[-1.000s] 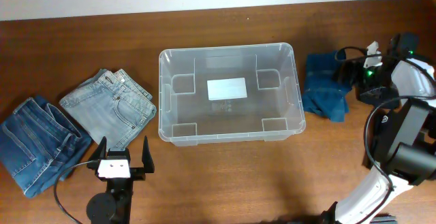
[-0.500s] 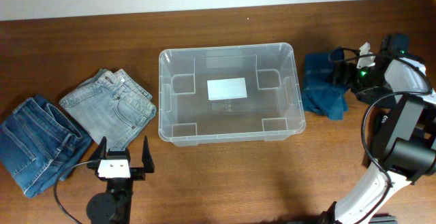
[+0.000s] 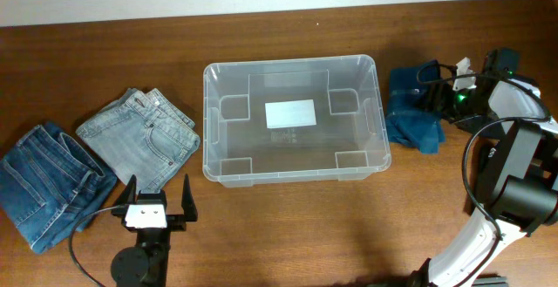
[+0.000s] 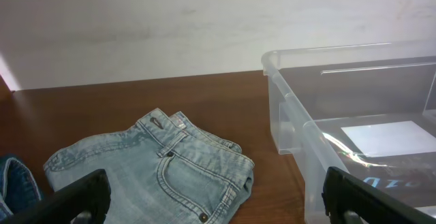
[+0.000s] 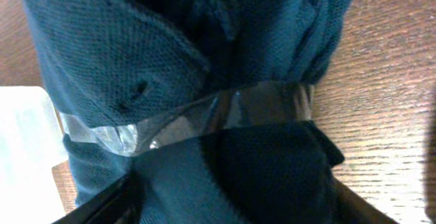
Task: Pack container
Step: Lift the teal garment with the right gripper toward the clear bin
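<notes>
**Clear bin at the table's centre, an arm on each side of it**

A brown wooden table (image 3: pixel 288 235) fills the overhead view. At its middle sits the container (image 3: pixel 288 147), a large clear plastic bin with rounded corners and nothing in it, its long sides running left to right. It lies between the two arms. The left gripper (image 3: pixel 158 191) is near its front left corner and apart from it. The right gripper (image 3: pixel 433 95) is beyond its right end, level with the middle of that end.

Left of the bin lie two folded pairs of jeans: a pale blue pair (image 3: pixel 139 139) close to the bin's left wall and a darker blue pair (image 3: pixel 48 182) toward the table's left edge. Right of the bin lies a crumpled dark blue garment (image 3: pixel 410 117), just beside the bin's right wall.

The left gripper hangs above the table in front of the pale jeans, its fingers spread wide, holding and touching nothing. The right gripper is at the right edge of the blue garment. In the right wrist view the cloth fills the picture, so it is not possible to tell how far the fingers stand apart or whether they pinch it.

A white label (image 3: pixel 289 113) lies on the bin's floor. A band of clear tape (image 5: pixel 225 112) wraps the blue garment.
</notes>
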Available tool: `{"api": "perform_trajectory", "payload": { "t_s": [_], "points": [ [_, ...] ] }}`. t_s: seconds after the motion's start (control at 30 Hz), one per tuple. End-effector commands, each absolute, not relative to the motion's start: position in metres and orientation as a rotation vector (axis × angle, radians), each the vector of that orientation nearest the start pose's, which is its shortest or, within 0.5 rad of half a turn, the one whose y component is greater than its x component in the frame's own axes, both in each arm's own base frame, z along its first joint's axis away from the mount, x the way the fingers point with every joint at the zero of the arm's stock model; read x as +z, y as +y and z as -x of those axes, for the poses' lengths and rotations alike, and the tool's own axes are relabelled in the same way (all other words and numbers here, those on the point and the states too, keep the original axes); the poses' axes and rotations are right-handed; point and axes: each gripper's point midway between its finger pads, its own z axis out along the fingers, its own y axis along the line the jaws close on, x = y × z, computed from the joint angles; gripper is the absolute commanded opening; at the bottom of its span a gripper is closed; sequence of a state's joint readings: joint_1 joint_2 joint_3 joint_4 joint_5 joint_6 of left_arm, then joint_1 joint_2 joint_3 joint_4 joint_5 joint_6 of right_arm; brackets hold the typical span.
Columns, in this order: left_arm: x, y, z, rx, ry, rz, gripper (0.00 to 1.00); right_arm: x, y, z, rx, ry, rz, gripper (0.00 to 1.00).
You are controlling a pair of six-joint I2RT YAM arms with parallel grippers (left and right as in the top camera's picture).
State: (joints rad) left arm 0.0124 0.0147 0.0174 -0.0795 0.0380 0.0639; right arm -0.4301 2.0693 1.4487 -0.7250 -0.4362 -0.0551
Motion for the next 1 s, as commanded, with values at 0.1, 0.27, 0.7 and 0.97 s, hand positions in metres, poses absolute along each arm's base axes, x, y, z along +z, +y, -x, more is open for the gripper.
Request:
{"api": "perform_trajectory", "payload": {
  "t_s": [0.1, 0.27, 0.7, 0.97],
  "points": [
    [0.157, -0.003, -0.246, 0.036, 1.646, -0.077, 0.99, 0.005, -0.113, -0.406, 0.468, 2.825, -0.474, 0.44],
    [0.157, -0.003, -0.246, 0.036, 1.646, -0.077, 0.99, 0.006, -0.113, -0.405, 0.471, 2.824, -0.493, 0.25],
    [0.157, -0.003, -0.246, 0.036, 1.646, -0.077, 0.99, 0.099, -0.120, -0.428, 0.437, 2.722, -0.441, 0.04],
    [0.157, -0.003, -0.246, 0.036, 1.646, -0.077, 0.99, 0.218, -0.117, -0.422, 0.355, 2.565, -0.364, 0.04]
  ]
}}
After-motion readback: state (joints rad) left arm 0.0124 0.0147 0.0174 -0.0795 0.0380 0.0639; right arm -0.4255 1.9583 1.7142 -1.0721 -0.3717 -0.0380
